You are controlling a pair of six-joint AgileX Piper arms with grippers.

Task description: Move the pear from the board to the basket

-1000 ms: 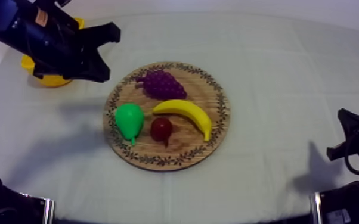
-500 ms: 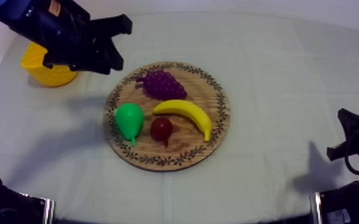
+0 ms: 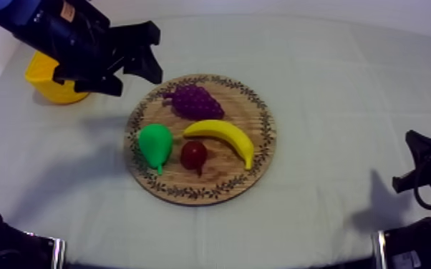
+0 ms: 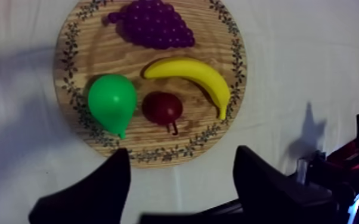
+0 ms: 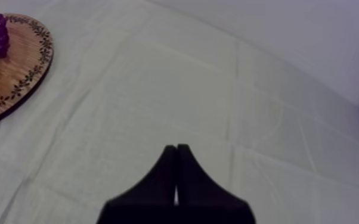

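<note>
Four fruits (image 3: pixel 193 100) with pear (image 3: pixel 154 144) on wooden board (image 3: pixel 218 184), yellow basket (image 3: pixel 43 82) apart, left gripper (image 4: pixel 182 158) spread, right gripper (image 5: pixel 176 149) pressed together

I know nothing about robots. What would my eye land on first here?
The round wooden board in the middle, bright with a green pear, purple grapes, a banana and a small red fruit. Then the black left gripper, open, hovering by the board's rim near the grapes, with the yellow basket close by.
</note>
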